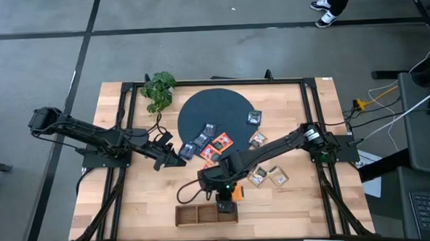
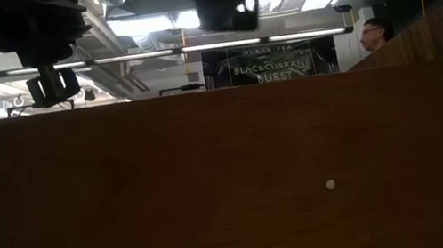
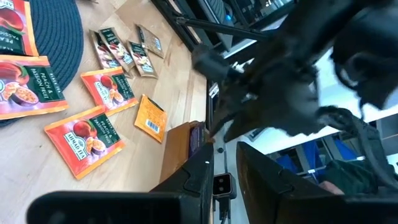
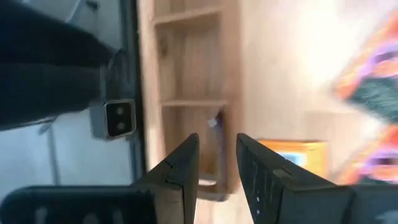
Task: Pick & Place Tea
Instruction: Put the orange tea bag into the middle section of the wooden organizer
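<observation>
Hovering over the wooden tray (image 1: 197, 214) with the right gripper (image 1: 227, 206) open and empty, one dark sachet (image 4: 213, 122) seemingly lying inside an end compartment; leaving most tea sachets (image 1: 220, 143) on mat and table; left gripper (image 1: 174, 158) waiting, grip unclear.

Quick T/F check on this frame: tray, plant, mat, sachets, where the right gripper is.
1. The right gripper is over the wooden tray. True.
2. The plant sits at the near edge beside the tray. False: it is at the far left corner of the table, next to the round dark mat.
3. All tea sachets lie on the mat. False: some, like the beige pair, lie on bare wood.
4. An orange sachet lies on the wood just beside the tray. True.
5. The left gripper is over the tray. False: it is near the mat's left edge.
</observation>
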